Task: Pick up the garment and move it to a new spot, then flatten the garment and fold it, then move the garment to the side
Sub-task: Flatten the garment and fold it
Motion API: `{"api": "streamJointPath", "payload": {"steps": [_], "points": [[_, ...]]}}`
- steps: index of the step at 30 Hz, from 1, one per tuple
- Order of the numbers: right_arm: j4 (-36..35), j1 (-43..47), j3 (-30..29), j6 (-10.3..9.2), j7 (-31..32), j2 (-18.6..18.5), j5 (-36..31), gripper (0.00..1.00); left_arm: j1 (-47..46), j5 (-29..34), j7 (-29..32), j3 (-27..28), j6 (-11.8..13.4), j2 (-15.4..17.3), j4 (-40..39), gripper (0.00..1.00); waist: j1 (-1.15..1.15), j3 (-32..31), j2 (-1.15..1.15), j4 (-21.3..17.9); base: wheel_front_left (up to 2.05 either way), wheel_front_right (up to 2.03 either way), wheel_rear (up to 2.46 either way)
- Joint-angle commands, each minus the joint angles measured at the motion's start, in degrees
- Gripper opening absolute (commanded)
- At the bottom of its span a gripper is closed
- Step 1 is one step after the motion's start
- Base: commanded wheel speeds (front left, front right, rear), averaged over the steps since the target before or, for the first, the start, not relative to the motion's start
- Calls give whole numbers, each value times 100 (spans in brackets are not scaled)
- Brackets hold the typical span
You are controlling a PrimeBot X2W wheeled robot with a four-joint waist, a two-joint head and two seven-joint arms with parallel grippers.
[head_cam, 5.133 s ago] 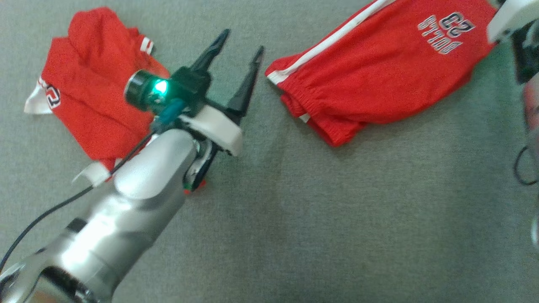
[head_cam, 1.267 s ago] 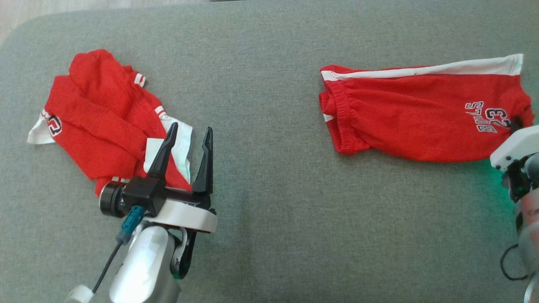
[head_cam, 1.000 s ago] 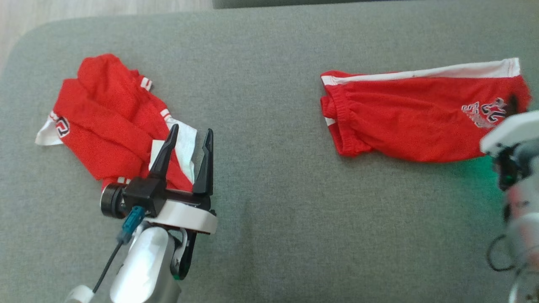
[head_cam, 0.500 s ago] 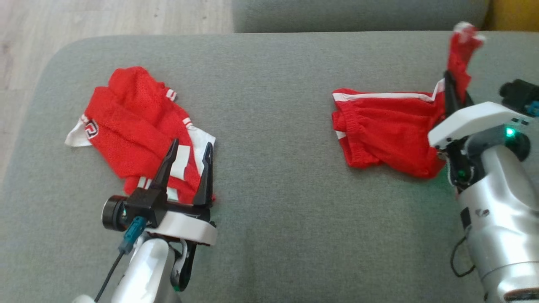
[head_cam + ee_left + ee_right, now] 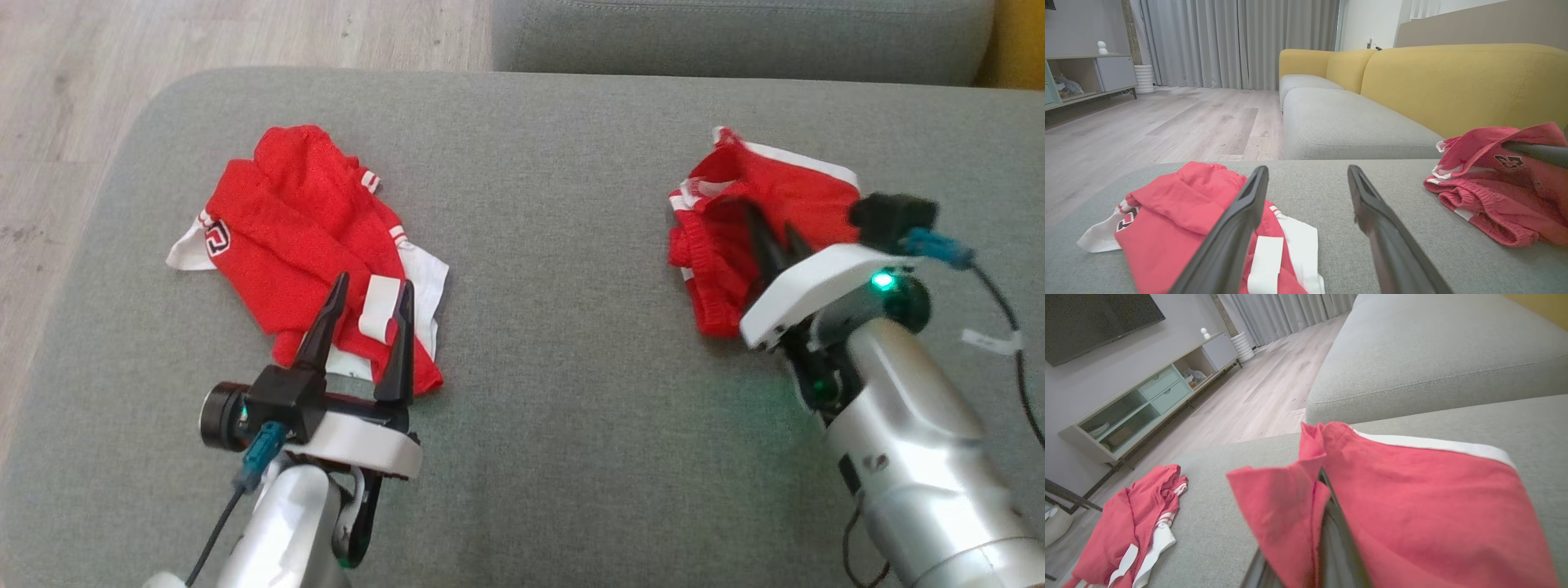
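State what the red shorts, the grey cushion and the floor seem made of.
The red shorts: thin matte knit, likely polyester; it drapes limply. The grey cushion: coarse woven upholstery, visibly flecked. The floor: pale wood-look planks, grain and seams showing.

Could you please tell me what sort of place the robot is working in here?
Most likely a home living room: a grey sofa with yellow backrests, a wall-mounted television above a low media cabinet, and floor-length curtains over wood flooring.
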Motion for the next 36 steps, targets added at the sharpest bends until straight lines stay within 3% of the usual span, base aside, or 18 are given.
{"api": "streamJointPath", "payload": {"steps": [1, 8, 11, 12, 13, 17, 21, 26, 29, 36], "points": [[-173, -44, 153, -11, -10, -13, 34, 0, -62, 16, -47, 192, 29, 14, -142, 100, 0, -5, 0, -3, 0, 0, 0], [75, 22, 1214, -11, -187, -254, -226, 0, -14, 11, -47, 230, 58, 24, -140, 100, 0, -12, 0, -122, 0, 0, 0], [420, 1, 1458, -11, -325, -160, -416, 0, -1, -3, -47, 248, 61, 29, -138, 100, 0, -16, 0, -212, 0, 0, 0], [550, -33, 1543, -11, -420, -149, -594, 69, 2, -3, -47, 243, 56, 30, -134, 100, 0, -17, 0, -240, 0, 0, 0], [685, -57, 1581, -11, -522, -105, -741, 100, 3, 0, -47, 242, 54, 34, -133, 100, 0, -22, 0, -275, 0, 0, 0], [1045, -118, 1217, -11, -1039, 153, -999, 100, -5, 4, -47, 272, 67, 60, -157, 100, 0, -66, 0, -416, 0, 0, 0], [1040, -104, 342, -11, -1236, 265, -1293, 100, 20, -1, -47, 322, 81, 91, -227, 100, 0, -126, 0, -597, 0, 0, 0], [-190, 451, -1167, -11, -1246, 402, -2024, 100, 94, -10, -47, 380, 94, 116, -310, 100, 0, -179, 0, -853, 0, 0, 0], [-945, 1009, -1755, -11, -1247, 497, -2359, 100, 136, -18, -47, 386, 93, 103, -355, 100, 0, -218, 0, -945, 0, 0, 0], [-1913, 1985, -1918, -11, -1248, 530, -2263, 100, 278, -44, -47, 380, 91, 58, -422, 100, 0, -180, 0, -1056, 0, 0, 0]]}}
